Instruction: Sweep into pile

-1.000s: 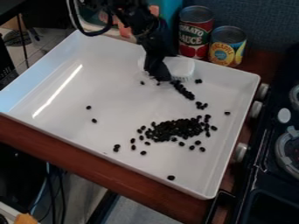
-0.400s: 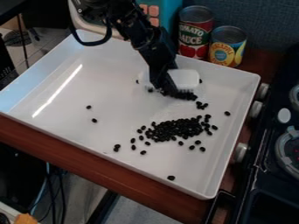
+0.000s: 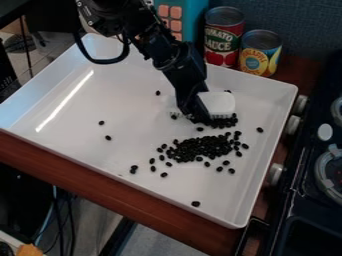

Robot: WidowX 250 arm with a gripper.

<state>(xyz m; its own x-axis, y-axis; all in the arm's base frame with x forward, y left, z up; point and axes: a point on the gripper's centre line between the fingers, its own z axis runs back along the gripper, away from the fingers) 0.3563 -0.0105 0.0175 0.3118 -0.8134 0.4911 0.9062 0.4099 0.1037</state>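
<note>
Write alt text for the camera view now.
A gripper holds a white brush at dark beans in a white tray, near a larger bean pile. Stray beans lie around; a red can and a yellow can stand behind the tray.

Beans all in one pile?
No, strays dot the tray around the main pile, and a separate clump sits at the brush.

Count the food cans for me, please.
2. The taller, red-labelled can stands just beyond the tray's far side; the shorter, yellow-and-blue can stands beside it, toward the stove. Others could be hidden behind the arm or the teal object.
</note>
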